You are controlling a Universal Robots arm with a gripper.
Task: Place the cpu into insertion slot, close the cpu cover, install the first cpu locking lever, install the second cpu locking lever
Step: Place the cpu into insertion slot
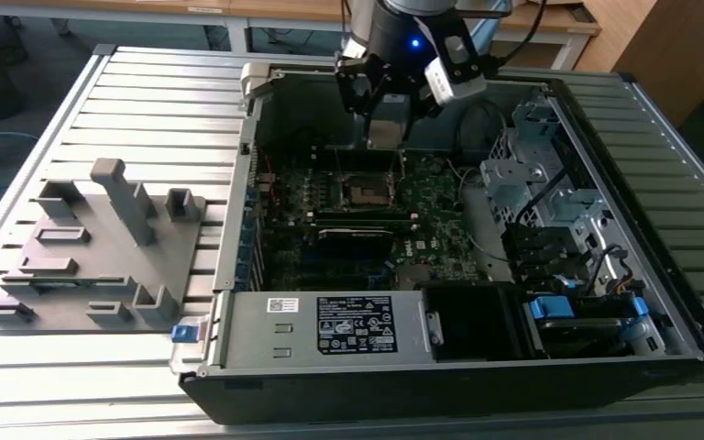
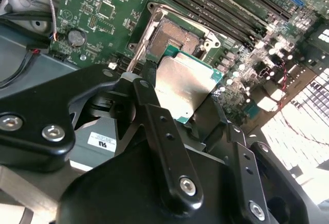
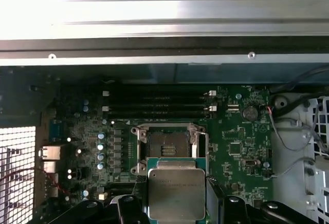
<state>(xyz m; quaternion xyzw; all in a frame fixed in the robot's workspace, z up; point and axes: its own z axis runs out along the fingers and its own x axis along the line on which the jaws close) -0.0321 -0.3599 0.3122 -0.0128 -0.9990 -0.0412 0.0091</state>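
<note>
- The cpu [image 3: 176,193] has a dull silver-grey metal top, smooth and matt, edged in green board.
- The gripper [image 2: 182,93] is matt black, and its fingers [image 2: 162,131] are set with bright metal screws.
- The insertion slot [image 3: 168,149] is dark inside a shiny bare-metal rim.
- The motherboard [image 3: 236,152] is green with a slight gloss.
- The table [image 1: 157,101] is ribbed, satin grey metal.
- The fixture [image 1: 95,247] at the exterior view's left looks like matt grey plastic.

One cpu [image 3: 176,193], one insertion slot [image 3: 167,147], one motherboard [image 3: 237,149].
</note>
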